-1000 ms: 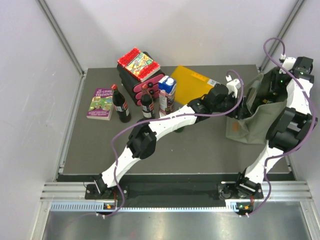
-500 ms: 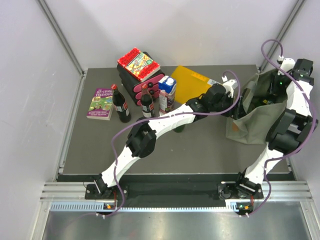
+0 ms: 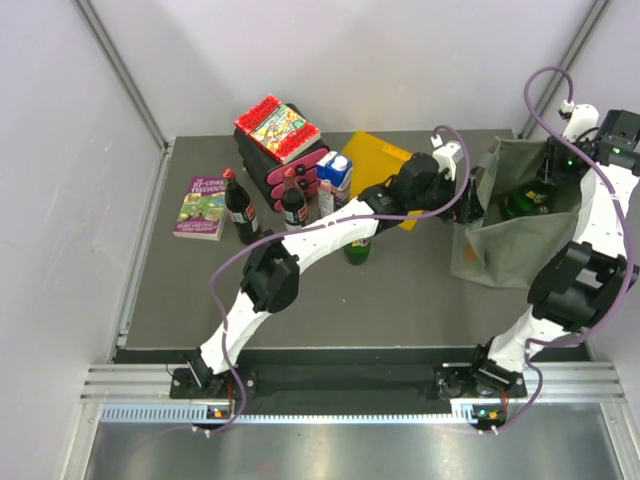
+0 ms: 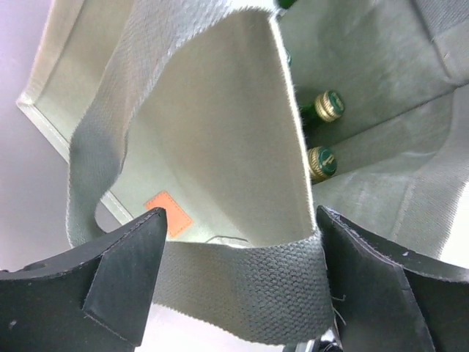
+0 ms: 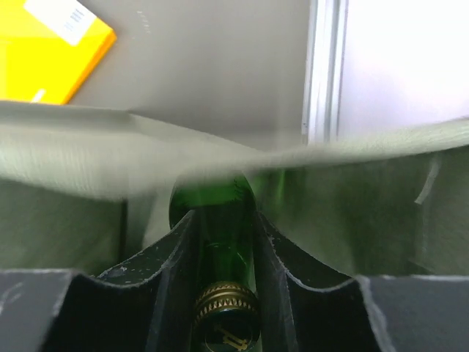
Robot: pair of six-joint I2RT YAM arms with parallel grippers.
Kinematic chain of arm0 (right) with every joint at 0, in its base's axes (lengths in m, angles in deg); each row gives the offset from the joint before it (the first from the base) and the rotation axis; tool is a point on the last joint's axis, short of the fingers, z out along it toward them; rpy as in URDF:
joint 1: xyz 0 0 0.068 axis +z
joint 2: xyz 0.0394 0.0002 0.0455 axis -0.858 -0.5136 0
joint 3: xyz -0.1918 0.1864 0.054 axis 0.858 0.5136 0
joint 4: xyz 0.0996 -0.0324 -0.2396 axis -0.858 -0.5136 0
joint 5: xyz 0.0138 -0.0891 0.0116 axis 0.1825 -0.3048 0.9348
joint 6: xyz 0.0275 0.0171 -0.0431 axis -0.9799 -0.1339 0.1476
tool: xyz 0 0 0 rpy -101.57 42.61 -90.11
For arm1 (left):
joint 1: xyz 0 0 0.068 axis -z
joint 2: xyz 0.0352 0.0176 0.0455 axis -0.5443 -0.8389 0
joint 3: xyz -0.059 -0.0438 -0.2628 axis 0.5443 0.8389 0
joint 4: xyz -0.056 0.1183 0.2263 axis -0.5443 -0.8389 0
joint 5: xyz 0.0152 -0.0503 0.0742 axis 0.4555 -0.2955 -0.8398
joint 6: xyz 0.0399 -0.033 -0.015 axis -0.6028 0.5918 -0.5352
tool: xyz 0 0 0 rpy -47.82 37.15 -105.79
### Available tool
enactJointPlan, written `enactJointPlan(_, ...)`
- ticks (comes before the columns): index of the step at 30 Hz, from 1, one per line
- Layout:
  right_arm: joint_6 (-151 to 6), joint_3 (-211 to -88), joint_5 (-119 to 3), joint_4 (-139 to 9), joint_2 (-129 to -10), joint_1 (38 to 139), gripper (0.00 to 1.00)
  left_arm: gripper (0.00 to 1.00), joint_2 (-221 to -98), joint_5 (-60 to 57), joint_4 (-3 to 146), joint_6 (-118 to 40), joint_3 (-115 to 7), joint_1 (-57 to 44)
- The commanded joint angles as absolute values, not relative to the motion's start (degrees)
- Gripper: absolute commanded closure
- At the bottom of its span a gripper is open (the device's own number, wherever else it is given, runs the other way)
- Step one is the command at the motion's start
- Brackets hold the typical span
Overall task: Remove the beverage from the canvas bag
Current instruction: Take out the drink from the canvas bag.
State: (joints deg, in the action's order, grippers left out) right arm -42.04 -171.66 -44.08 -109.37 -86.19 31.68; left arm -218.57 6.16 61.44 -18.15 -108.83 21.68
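**Q:** Status of the right gripper (image 5: 223,253)?
**A:** I read its fingers clamped on the neck of the green bottle (image 5: 212,202). The bottle is inside the canvas bag (image 3: 500,250), at the far right corner of the bench (image 3: 400,290).
**Q:** And the left gripper (image 4: 242,220)?
**A:** The bag strap (image 4: 242,282) lies between its fingers. They do not clamp it.

The bag (image 3: 505,250) stands at the right rear of the table (image 3: 400,300), with the folder (image 3: 380,160) just left of it. The strap (image 4: 242,282) lies between the spread fingers of the left gripper (image 4: 238,246). Two bottles (image 4: 329,105) stand inside the bag. The right gripper (image 5: 223,246), above the bag, clamps the neck of a third bottle (image 5: 212,202).
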Motion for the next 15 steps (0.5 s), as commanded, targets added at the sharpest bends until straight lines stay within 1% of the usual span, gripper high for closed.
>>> enactJointPlan(1, -40.6, -176.7, -40.3, -110.5, -80.5, 32.2, 1.0, 0.13, -213.9, 5.6, 63.1, -19.9, -111.1, 21.1)
enactJointPlan(6, -39.1, -179.8, -40.3, -112.7, -79.0, 33.8, 1.0, 0.12, -211.0, 4.0, 61.4, -24.6, -110.7, 20.9)
enactJointPlan(15, -38.2, -189.3, -38.6, -119.0, -79.6, 34.8, 1.0, 0.08, -202.9, 2.9, 61.6, -33.9, -104.3, 19.1)
